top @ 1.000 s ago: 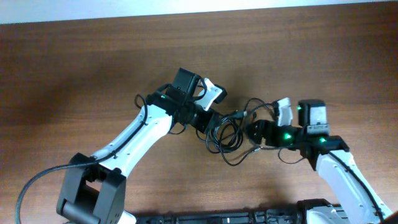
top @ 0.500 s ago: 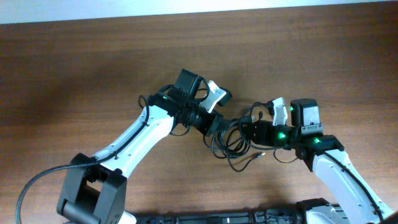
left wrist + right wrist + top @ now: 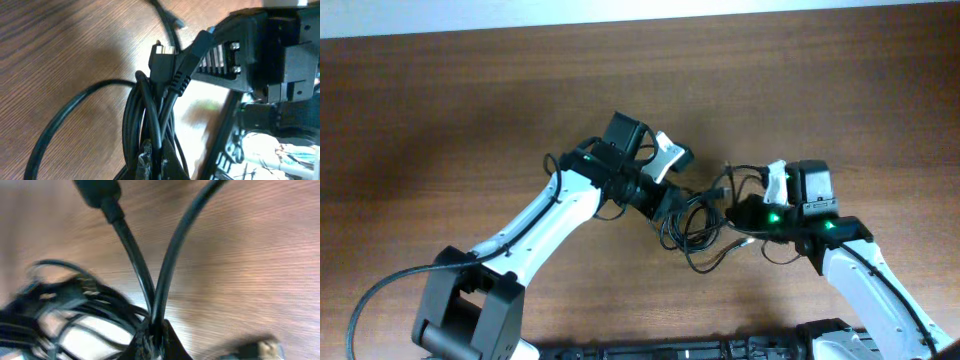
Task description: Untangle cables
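Note:
The cables [image 3: 696, 228] are a black tangle on the wooden table between my two arms. My left gripper [image 3: 672, 206] holds the tangle's left side. In the left wrist view it is shut [image 3: 156, 162] on a bundle of strands [image 3: 150, 115] that ends in a metal-tipped plug [image 3: 163, 52]. My right gripper [image 3: 732, 214] holds the right side. In the right wrist view it is shut [image 3: 154, 337] on two strands [image 3: 150, 285] that fan upward, one ending in a black plug [image 3: 97, 190]. The remaining loops [image 3: 65, 300] bunch to its left.
The brown wooden table [image 3: 440, 110] stretches around the arms, with a pale edge along the far side. A loose strand [image 3: 712, 262] trails toward the front. The right arm's black body [image 3: 260, 50] fills the upper right of the left wrist view, close to the bundle.
My right gripper has closed on two cable strands, barely shifting sideways. The left gripper has kept its hold, barely shifting.

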You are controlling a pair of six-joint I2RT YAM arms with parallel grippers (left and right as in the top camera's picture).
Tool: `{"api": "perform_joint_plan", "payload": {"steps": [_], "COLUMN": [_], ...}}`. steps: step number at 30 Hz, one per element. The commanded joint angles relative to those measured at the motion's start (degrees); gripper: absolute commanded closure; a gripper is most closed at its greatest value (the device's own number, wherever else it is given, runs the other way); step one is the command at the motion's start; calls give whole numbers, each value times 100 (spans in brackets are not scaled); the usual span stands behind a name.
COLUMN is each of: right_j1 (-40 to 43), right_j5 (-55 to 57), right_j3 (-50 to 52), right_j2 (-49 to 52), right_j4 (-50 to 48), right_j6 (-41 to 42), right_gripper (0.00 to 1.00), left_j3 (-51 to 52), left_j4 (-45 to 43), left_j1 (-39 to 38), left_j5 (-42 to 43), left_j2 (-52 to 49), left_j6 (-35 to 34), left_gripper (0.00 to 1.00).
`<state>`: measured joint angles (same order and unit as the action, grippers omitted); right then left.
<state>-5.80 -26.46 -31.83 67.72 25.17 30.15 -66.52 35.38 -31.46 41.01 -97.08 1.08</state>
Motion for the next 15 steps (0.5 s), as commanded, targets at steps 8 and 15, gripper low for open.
{"api": "perform_joint_plan", "payload": {"steps": [8,15], "right_j1": [1585,3362], "right_j5": [2743,2203], "right_j3": [-44,-44], "right_j2": [15,15], "right_j4": [662,763], "right_j6": [13,-245], "right_gripper": [96,96], "left_j3": [-2,-2], "left_j4": [780,780], "left_j1": [1064,1755], "left_j5": [-1731,-1552], "left_j2": [160,160], "left_j6": [-17,-17], "left_gripper": [100,100]}}
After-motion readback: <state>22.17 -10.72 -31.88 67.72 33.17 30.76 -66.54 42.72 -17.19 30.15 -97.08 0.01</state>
